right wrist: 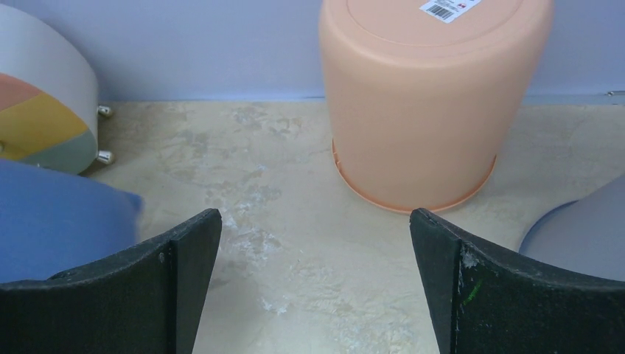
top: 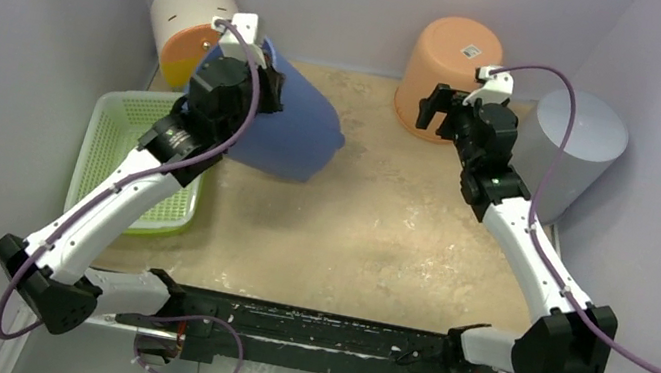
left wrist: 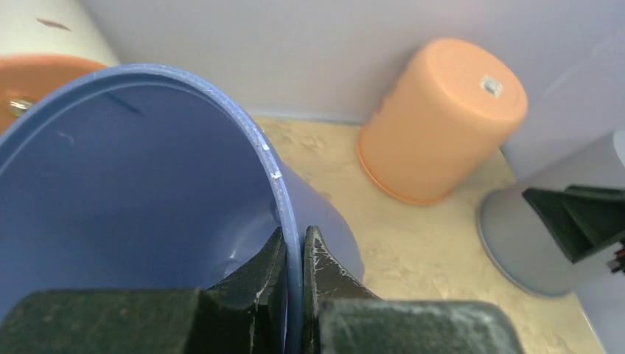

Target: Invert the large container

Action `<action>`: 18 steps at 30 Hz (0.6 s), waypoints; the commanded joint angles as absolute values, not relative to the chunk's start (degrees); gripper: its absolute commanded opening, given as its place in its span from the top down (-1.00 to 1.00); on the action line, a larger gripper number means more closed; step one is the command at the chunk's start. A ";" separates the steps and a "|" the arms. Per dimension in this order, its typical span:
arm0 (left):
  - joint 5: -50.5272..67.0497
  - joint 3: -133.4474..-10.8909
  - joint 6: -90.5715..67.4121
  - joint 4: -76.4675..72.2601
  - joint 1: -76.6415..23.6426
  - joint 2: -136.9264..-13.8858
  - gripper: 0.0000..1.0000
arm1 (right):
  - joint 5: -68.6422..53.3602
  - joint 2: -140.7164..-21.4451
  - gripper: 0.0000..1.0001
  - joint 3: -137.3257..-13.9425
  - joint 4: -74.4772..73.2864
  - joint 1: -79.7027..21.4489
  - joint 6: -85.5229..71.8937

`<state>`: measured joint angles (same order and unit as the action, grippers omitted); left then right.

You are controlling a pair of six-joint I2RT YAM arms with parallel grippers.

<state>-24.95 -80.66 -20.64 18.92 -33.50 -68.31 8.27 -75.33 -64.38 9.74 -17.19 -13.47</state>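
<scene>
Blue tapered plastic bucket point(top: 293, 132) is tipped well over at the back-left of the desk point(top: 378, 240). Its mouth faces the back-left corner and its closed base points toward the desk middle. The wall is smooth and thin, with a rolled rim that has a few white scuffs.

The desk top is beige, mottled and blotchy, with a matte finish.

Grey smooth cylindrical container point(top: 573, 146) stands far right against the wall.

Orange tapered plastic bucket point(top: 448, 64) stands upside down at the back centre. Its flared rim is on the desk and there is a white barcode sticker on the upturned base.

Cream cylinder with an orange-and-yellow segmented end face point(top: 186, 26) sits in the back-left corner, just behind the blue bucket. Small metal studs show at its edge in the right wrist view.

Green perforated plastic basket point(top: 122, 147) is rectangular and shallow. It sits at the left edge, partly under the left arm.

Left claw point(left wrist: 293, 247) is clamped onto the blue bucket's rim, one black finger inside the wall and one outside, with only the wall thickness between them.

Right claw point(right wrist: 315, 217) is spread fully wide and holds nothing. It is just in front of the orange bucket and not touching it.
</scene>
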 commanded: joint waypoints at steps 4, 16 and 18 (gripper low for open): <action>-13.69 -73.28 -30.28 -0.62 -33.81 -69.42 1.00 | 14.68 -70.69 -1.00 -66.94 6.40 -16.71 -14.73; 1.19 -65.54 -46.84 -31.34 -37.94 -78.26 1.00 | 15.63 -74.23 -1.00 -75.46 2.29 -13.12 -15.85; 2.98 -65.52 -50.59 -35.20 -38.08 -79.68 1.00 | 15.15 -74.31 -1.00 -75.52 2.20 -12.15 -15.81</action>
<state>-4.29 -63.83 -41.41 -15.27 -37.10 -78.65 14.31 -73.93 -72.90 2.28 -13.61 -15.07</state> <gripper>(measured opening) 0.047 0.998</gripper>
